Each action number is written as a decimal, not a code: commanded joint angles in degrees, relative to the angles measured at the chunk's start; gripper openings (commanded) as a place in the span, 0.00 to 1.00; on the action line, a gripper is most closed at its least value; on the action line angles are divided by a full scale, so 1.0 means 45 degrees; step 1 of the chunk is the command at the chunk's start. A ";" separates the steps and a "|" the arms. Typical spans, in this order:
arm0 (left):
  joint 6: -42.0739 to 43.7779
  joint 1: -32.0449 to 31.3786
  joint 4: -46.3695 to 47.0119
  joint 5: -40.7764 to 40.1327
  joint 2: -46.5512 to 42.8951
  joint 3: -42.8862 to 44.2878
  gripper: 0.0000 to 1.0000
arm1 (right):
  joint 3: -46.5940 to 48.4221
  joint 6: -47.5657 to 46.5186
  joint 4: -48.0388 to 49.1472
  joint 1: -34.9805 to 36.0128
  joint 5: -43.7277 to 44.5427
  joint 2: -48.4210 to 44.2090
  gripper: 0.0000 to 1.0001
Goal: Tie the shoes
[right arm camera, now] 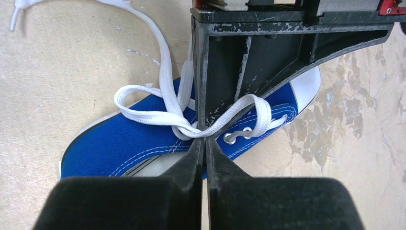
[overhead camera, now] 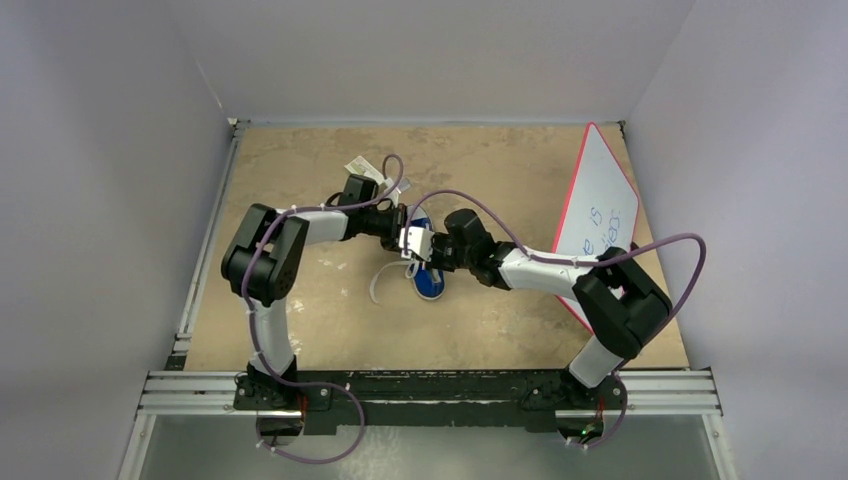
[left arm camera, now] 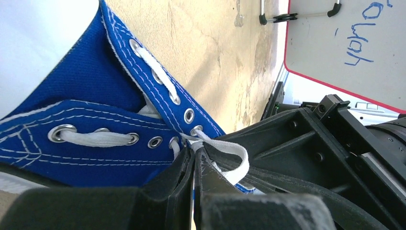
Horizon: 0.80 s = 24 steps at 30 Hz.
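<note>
The right pincer (right arm camera: 205, 143) is closed down to a hairline slit. Its tips press on the spot where the long white laces (right arm camera: 143, 115) cross, and it grips them there. A small blue canvas sneaker with a white rubber sole and toe cap (right arm camera: 124, 143) lies on its sole directly under this pincer, on the mottled tan counter (right arm camera: 57, 72). One flat loop of lace spreads to each side of the tips, and a loose lace end trails away across the counter.

The left pincer (left arm camera: 194, 152) faces the right one, tip to tip over the sneaker's eyelets. Its fingers are pressed fully together. A lace loop sits right against its tips, but I cannot tell whether lace is caught between them.

Well beyond the right pincer's arm, a red-edged white board with blue writing (overhead camera: 600, 200) stands tilted.
</note>
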 commanded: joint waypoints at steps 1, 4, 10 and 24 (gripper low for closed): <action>0.0161 -0.0228 -0.0502 0.1843 -0.0885 0.0112 0.00 | 0.0211 0.0098 0.0061 -0.0210 0.0732 -0.0238 0.00; 0.0825 -0.0214 -0.1717 0.1463 -0.0776 0.0368 0.04 | 0.0151 0.0655 -0.0202 -0.0258 0.0058 -0.0571 0.00; 0.2066 -0.0027 -0.3642 0.0427 -0.1139 0.0681 0.33 | 0.0618 0.1599 -0.1820 -0.0285 -0.1231 -0.1260 0.00; 0.1131 0.0812 -0.2718 -0.3309 -0.4865 -0.1769 0.63 | 0.0828 0.4192 -0.2903 -0.1107 -0.2107 -0.2177 0.00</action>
